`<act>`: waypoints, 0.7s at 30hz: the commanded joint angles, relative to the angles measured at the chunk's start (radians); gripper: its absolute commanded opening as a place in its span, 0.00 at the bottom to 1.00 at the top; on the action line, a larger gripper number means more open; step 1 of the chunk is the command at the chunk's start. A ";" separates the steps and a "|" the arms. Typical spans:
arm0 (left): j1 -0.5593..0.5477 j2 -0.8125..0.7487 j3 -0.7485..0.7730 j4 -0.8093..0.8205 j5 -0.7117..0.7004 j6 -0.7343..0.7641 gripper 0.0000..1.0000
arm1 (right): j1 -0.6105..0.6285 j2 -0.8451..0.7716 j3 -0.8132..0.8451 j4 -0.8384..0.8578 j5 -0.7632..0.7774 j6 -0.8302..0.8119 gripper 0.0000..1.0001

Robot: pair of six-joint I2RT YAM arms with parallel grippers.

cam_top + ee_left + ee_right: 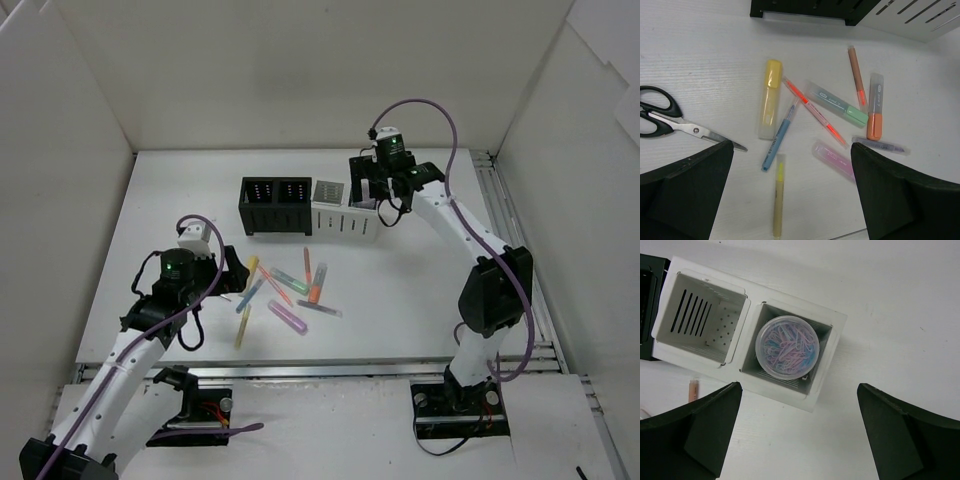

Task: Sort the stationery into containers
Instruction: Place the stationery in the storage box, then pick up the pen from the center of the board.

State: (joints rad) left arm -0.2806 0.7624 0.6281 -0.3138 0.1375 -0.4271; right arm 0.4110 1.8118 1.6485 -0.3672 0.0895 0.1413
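Observation:
Several pastel markers and thin pens lie loose mid-table [285, 290]. In the left wrist view I see a yellow marker [771, 97], blue pen [779, 140], yellow pen [778, 200], pink marker [835, 159], green marker [837, 103], orange marker [875, 107] and red pen [815, 111]. My left gripper [792, 146] is open and empty above them. The black organiser [275, 205] and white organiser [345, 218] stand behind. My right gripper [800, 386] is open and empty over the white organiser [827, 385]. Its right compartment holds a round tub of paper clips [787, 347].
Black-handled scissors [670, 120] lie left of the markers. A brown pen [856, 77] and a grey-purple pen [882, 145] lie at the right of the pile. The white organiser's left compartment [702, 320] holds nothing. White walls enclose the table.

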 commanded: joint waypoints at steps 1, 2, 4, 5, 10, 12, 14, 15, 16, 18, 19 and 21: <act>-0.005 -0.011 0.051 0.024 -0.003 0.008 1.00 | -0.017 -0.095 -0.032 0.019 -0.069 -0.002 0.98; -0.005 -0.015 0.051 0.021 -0.006 0.007 0.99 | -0.012 -0.129 -0.064 0.019 -0.083 -0.014 0.98; -0.005 -0.023 0.050 0.013 -0.012 0.002 0.99 | 0.003 -0.172 -0.104 0.019 -0.082 -0.019 0.98; -0.005 -0.021 0.051 0.007 -0.019 -0.004 1.00 | 0.034 -0.221 -0.149 0.024 -0.061 -0.020 0.98; -0.005 -0.017 0.039 -0.002 -0.023 -0.044 1.00 | 0.187 -0.315 -0.306 0.025 0.047 0.090 0.98; -0.005 -0.026 0.035 -0.008 -0.022 -0.052 0.99 | 0.225 -0.313 -0.337 0.025 0.064 0.127 0.98; -0.005 -0.037 0.032 -0.030 -0.029 -0.064 1.00 | 0.275 -0.292 -0.371 0.025 0.119 0.148 0.98; -0.014 -0.049 0.028 -0.037 -0.035 -0.068 1.00 | 0.287 -0.283 -0.378 0.025 0.127 0.162 0.97; -0.014 -0.058 0.024 -0.053 -0.039 -0.074 1.00 | 0.308 -0.260 -0.391 0.025 0.142 0.200 0.97; -0.014 -0.073 0.007 -0.053 -0.039 -0.094 0.99 | 0.359 -0.223 -0.401 0.030 0.145 0.218 0.96; -0.014 -0.077 -0.001 -0.054 -0.036 -0.101 1.00 | 0.370 -0.214 -0.407 0.030 0.148 0.227 0.96; -0.014 -0.087 -0.024 -0.042 -0.023 -0.114 1.00 | 0.405 -0.184 -0.423 0.037 0.139 0.225 0.96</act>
State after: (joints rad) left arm -0.2882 0.6868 0.6117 -0.3759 0.1139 -0.5026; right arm 0.7700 1.6028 1.2373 -0.3588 0.1825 0.3183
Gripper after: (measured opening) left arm 0.996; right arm 0.967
